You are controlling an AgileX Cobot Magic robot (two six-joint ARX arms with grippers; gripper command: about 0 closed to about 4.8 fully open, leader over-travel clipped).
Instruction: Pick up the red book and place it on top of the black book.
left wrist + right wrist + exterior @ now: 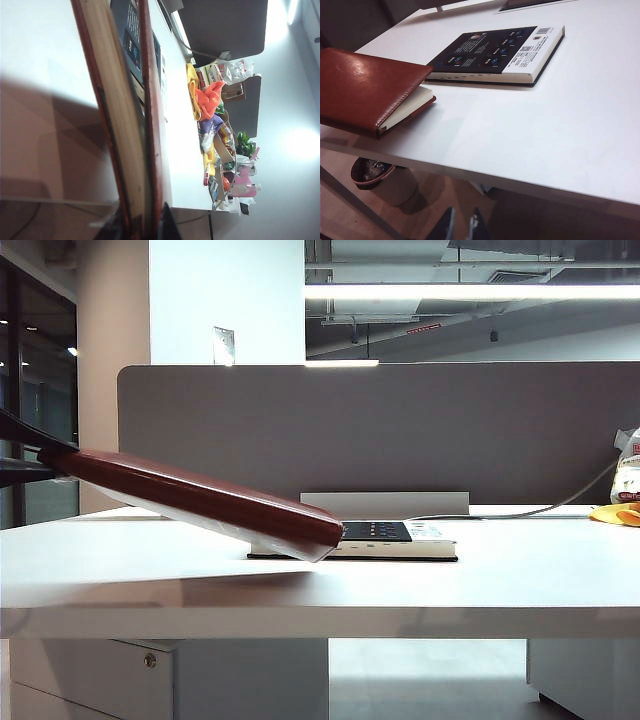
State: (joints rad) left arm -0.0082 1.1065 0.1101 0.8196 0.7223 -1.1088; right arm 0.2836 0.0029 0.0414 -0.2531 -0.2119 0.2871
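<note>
the left gripper (pixel 142 227), at the exterior view's left edge, is clamped on the thin maroon leather-like red book (pixel 200 498), tilted above the white table (pixel 320 580), low end over the flat black book (pixel 395 537). the right gripper (pixel 462 226) hangs off the table's edge, fingers slightly apart, holding nothing.

Bare table (pixel 540 580) right of black book (pixel 400 537).

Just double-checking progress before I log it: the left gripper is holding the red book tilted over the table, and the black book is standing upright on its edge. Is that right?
Not quite. The black book lies flat on the table, cover up, as the right wrist view shows. The rest holds: the left gripper grips the red book, tilted over the table, its low end near the black book.
</note>
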